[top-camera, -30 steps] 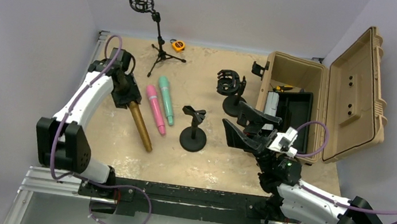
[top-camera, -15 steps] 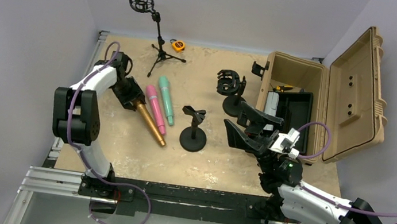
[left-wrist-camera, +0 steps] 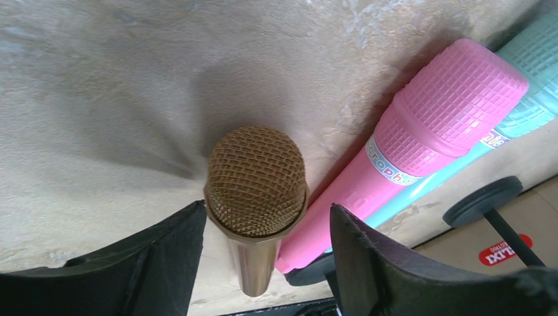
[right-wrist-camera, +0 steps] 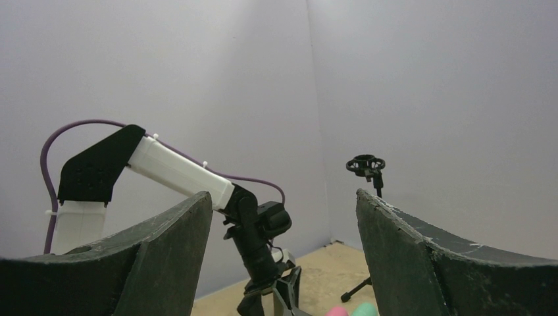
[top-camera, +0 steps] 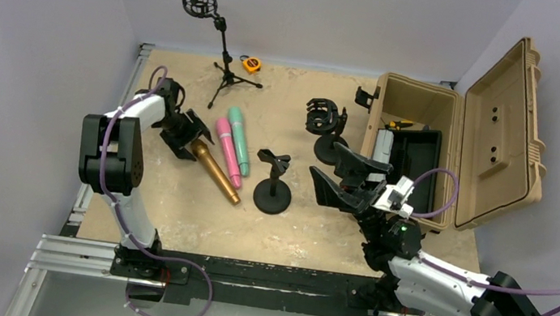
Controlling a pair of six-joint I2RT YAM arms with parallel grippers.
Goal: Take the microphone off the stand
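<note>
A gold microphone [top-camera: 216, 172] lies flat on the table, beside a pink microphone [top-camera: 227, 151]. The black round-base stand [top-camera: 273, 183] next to it has an empty clip on top. My left gripper [top-camera: 188, 136] is low at the gold microphone's mesh head [left-wrist-camera: 256, 181]. Its fingers [left-wrist-camera: 164, 260] are spread either side of the head, open, with a gap on the right. My right gripper [top-camera: 342, 178] is raised right of the stand, open and empty. In its wrist view the right gripper [right-wrist-camera: 279, 197] faces the left arm.
A teal microphone [top-camera: 238, 138] lies against the pink one. A tripod stand with a shock mount [top-camera: 199, 3] stands at the back left, near an orange tape measure [top-camera: 251, 63]. A second desk stand [top-camera: 324, 120] and an open tan case [top-camera: 503, 114] are on the right.
My left gripper swung the gold microphone rightward, laid it beside the pink one and opened its jaws. The right gripper stayed essentially still.
</note>
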